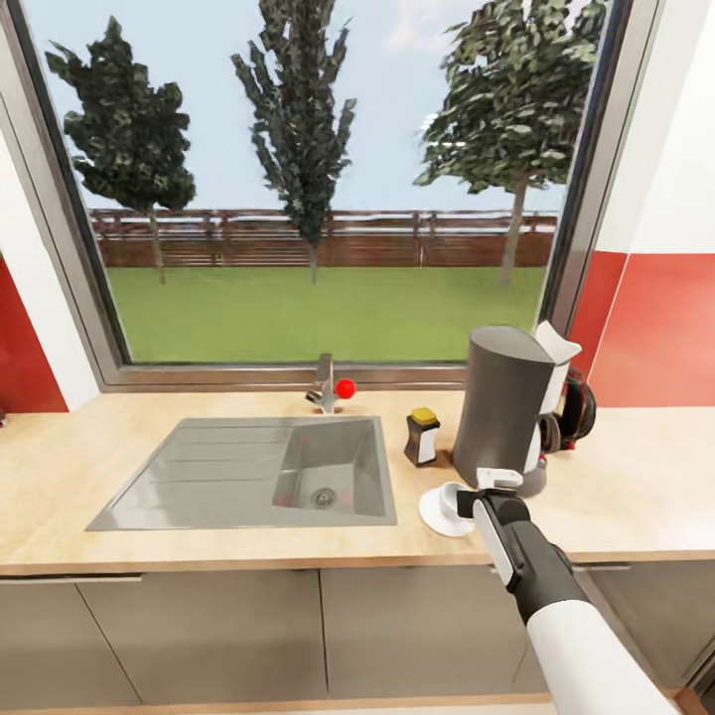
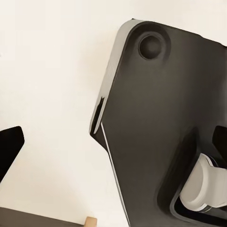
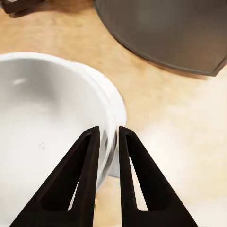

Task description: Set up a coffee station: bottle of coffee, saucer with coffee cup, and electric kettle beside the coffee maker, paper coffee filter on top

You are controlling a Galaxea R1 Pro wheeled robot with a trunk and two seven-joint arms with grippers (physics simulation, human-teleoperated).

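Right wrist view: the right hand (image 3: 108, 142) straddles the rim of the coffee cup (image 3: 47, 118), one black finger inside the bowl and the other outside the wall, the two drawn close together so that the hand is clenched on the rim. In the head view the same hand (image 1: 489, 484) sits at lower centre-right of the frame, at the end of the white-and-black forearm rising from the lower right corner, with the cup (image 1: 452, 497) on the white saucer (image 1: 437, 514). Just right of the saucer and touching or nearly touching it stands the coffee maker (image 1: 501, 402), a white paper coffee filter (image 1: 558, 346) projecting at its top; the dark electric kettle (image 1: 576, 409) sits close behind it at right, and the bottle of coffee (image 1: 422, 435) stands just left of it on the bench (image 1: 636, 487). The sink (image 1: 248, 467) occupies the left-centre. The left wrist view shows dark robot bodywork against a pale wall, and the left hand's state cannot be told. Judged from this layout, the step in hand is seating the cup on the saucer, apparently the last item. The next move calls for parting the fingers and lifting straight up, so that the cup is neither tipped nor dragged off the saucer.
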